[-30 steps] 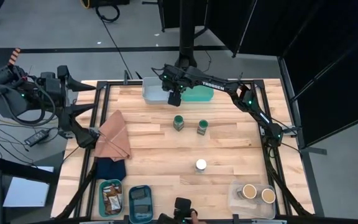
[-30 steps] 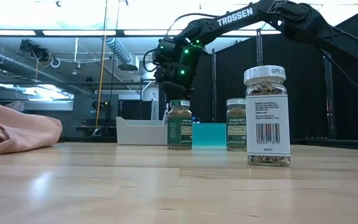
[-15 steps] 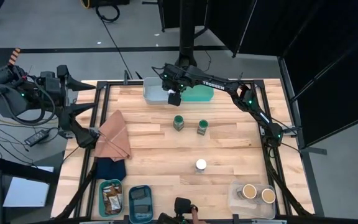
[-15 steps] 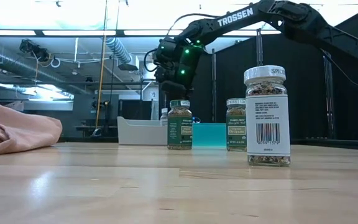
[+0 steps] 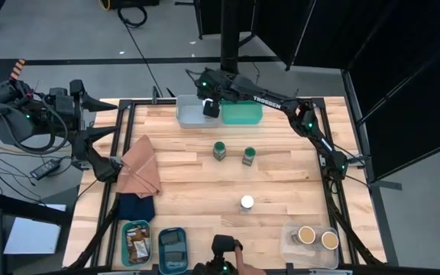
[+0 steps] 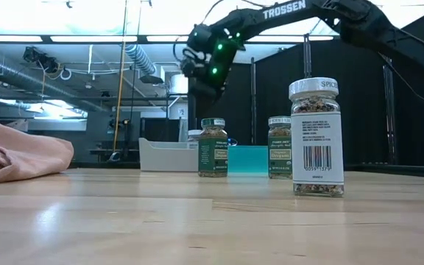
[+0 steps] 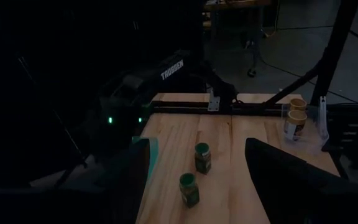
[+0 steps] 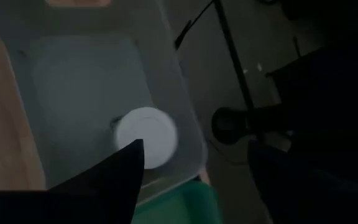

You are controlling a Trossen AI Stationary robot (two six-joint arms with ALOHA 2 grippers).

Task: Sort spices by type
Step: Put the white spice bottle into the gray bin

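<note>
**Sorting status: one white-lidded jar binned, three jars left on the table**

Progress. The right gripper [image 5: 211, 108] hangs above the clear bin [image 5: 183, 117] at 12 o'clock on the table. Its jaws stand apart and hold nothing. Directly below, a white-lidded jar [image 8: 146, 137] rests upright inside that bin, free of the fingers. The teal bin [image 5: 242, 114] just beside it shows no contents. The left gripper [image 7: 194, 180] waits off the table edge at 9 o'clock, jaws spread and empty.

Already grouped, judging by position:
- Two tan-topped round jars [image 5: 318, 237] in the clear container at 5 o'clock.
- Flat brown packets [image 5: 136, 243] in one small tray at 7 o'clock.
- Small black boxes [image 5: 173, 250] in the tray next to it.

Packet and box counts cannot be read.

Remaining:
- Two green-lidded jars [image 5: 234, 153] near table centre, side by side but apart.
- One white-lidded jar [image 5: 247, 202] toward 6 o'clock.

Count. White-lidded jars: two (one binned, one loose). Green-lidded jars: two. Tan-topped jars: two.

Judgement: the task appears short of the halfway mark. The loose white-lidded jar likely belongs in the clear bin. The green pair likely goes to the teal bin.
</note>
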